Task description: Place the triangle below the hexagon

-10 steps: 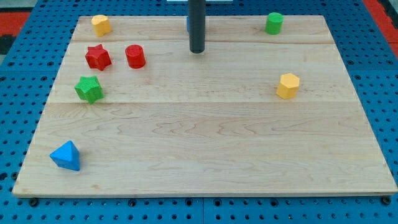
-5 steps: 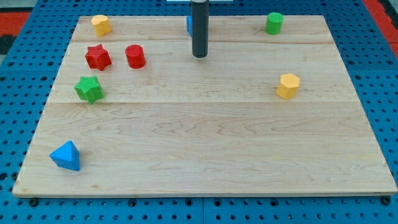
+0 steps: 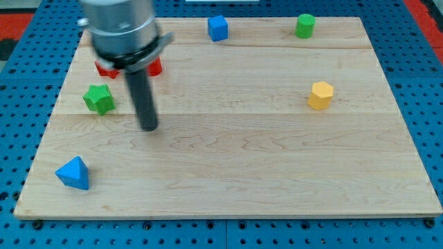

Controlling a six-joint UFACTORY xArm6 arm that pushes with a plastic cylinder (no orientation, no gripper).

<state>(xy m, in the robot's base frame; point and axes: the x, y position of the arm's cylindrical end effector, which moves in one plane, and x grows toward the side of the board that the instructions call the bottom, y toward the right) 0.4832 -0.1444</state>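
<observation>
- Triangle, blue [image 3: 73,173], lies near the view's bottom-left corner of the wooden board [image 3: 263,166], well apart from the yellow hexagon [image 3: 320,95] at the view's right.
- My arm's grey housing [image 3: 121,31] fills the view's upper left, blurred, hiding most of two red blocks [image 3: 154,67] whose shapes cannot be made out.
- My tip [image 3: 149,127] rests on bare board, just right of the green star [image 3: 99,99], above and right of the triangle, touching no block; a rod only, it grasps nothing.
- Blue cube [image 3: 217,28] and green cylinder [image 3: 304,25] sit along the top edge.
</observation>
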